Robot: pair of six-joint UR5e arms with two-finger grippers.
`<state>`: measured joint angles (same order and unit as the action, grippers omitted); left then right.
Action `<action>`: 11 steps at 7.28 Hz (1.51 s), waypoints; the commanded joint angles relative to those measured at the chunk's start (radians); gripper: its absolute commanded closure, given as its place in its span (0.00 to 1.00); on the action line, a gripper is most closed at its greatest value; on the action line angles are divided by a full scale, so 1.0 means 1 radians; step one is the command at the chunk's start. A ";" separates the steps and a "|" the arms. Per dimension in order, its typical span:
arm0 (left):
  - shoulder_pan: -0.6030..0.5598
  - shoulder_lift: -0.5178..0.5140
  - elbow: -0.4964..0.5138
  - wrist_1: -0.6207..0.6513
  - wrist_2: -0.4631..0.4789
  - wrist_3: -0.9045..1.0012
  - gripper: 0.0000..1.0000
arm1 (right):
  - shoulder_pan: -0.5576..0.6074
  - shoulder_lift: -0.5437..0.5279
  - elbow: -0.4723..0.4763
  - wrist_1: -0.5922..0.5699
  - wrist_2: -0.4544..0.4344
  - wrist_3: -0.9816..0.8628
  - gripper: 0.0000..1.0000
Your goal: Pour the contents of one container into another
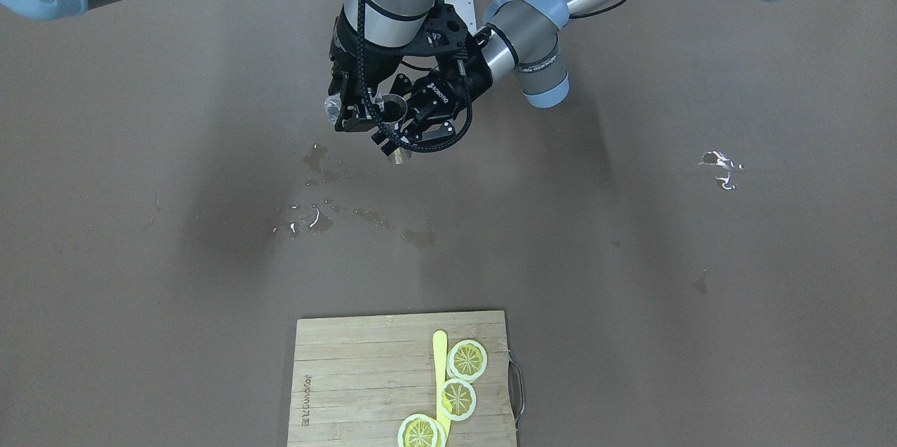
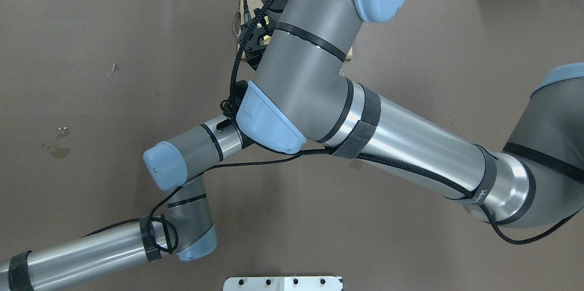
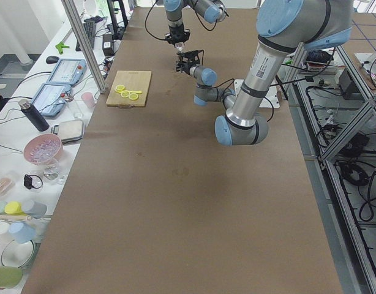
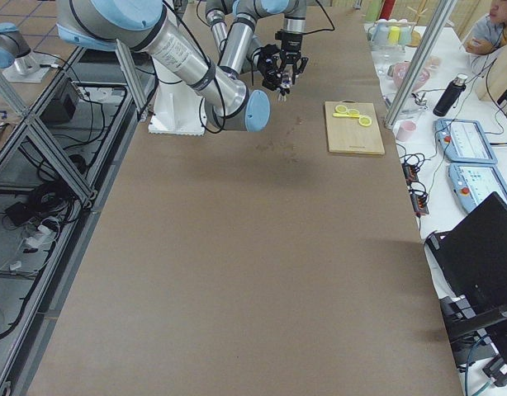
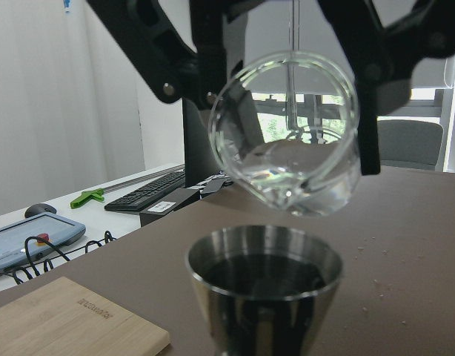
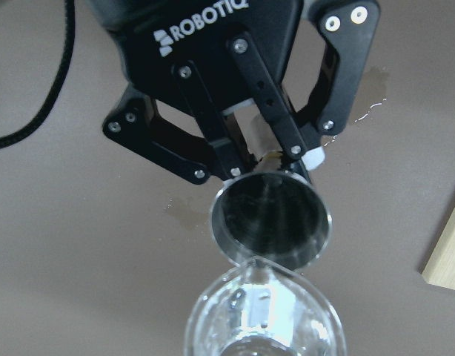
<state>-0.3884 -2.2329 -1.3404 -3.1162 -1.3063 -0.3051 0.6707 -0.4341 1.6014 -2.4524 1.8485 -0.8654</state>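
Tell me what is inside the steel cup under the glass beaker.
Only the dark, shiny inner wall of the steel cup shows. Its bottom is in shadow, so liquid there cannot be confirmed. The glass beaker covers its near rim.

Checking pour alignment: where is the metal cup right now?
In the left wrist view, the metal cup is bottom centre, just below the tilted glass beaker.

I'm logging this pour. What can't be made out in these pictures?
- Overhead view: the pour itself, hidden under the right arm.
- Left wrist view: fill level in the metal cup; its interior is dark.
- Wrist views: whether liquid is leaving the glass beaker; no stream shows.
- Side views: both containers, too small.
- Front view: cutting board's near end, cut by the bottom edge.
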 commanded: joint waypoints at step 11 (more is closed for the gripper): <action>-0.006 0.003 0.000 -0.007 -0.001 0.000 1.00 | -0.006 0.071 -0.094 -0.042 -0.002 0.006 1.00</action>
<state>-0.3932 -2.2304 -1.3404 -3.1226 -1.3069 -0.3053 0.6642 -0.3653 1.5085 -2.4942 1.8470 -0.8602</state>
